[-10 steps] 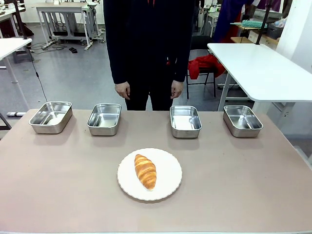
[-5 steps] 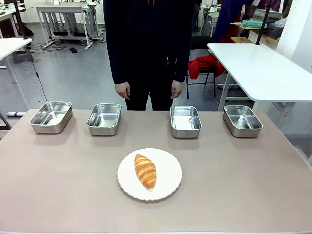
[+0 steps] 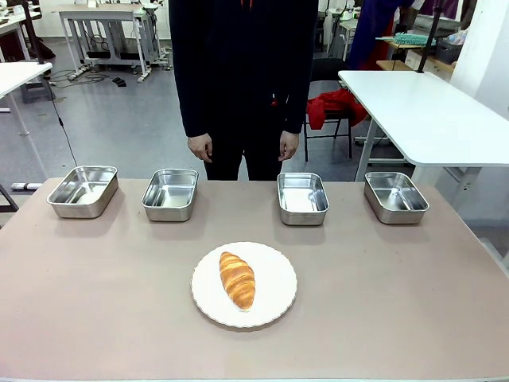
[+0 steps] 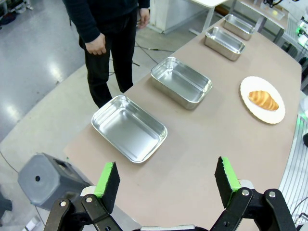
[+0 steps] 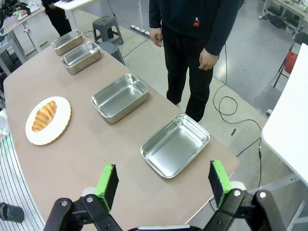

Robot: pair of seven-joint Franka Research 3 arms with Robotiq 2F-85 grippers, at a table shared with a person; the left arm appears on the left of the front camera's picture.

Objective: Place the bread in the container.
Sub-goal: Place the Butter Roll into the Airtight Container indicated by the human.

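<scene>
Nothing grasped yet. The bread (image 3: 237,279) lies lengthwise on the white plate (image 3: 274,298) at the near middle of the table (image 3: 398,318). It is well apart from the four steel pans (image 3: 170,193) in a row along the far edge, and all four look empty. The left hand (image 4: 166,178) is released, jaws wide, nothing between the pads. The right hand (image 5: 162,183) is the same, released and empty. Each hangs high over its own end of the table, far from the plate.

We judge the step in hand to be reaching for and gripping the bread. To do it well:
- We come straight down over the middle of the bread.
- We turn the wrist so the pads close across the narrow width, not along the length.
- We squeeze lightly, since the crust looks glossy and flaky and is likely to crush or slip.
- We keep the fingertips off the plate rim so the plate doesn't skid or tip.
- We lift clear before going sideways.

We can't tell which pan is meant. The person (image 3: 242,72) stands behind the table with the person's hands (image 3: 200,147) down at the sides, not pointing. The two middle ones are nearest. We lower the bread inside the walls before releasing.
</scene>
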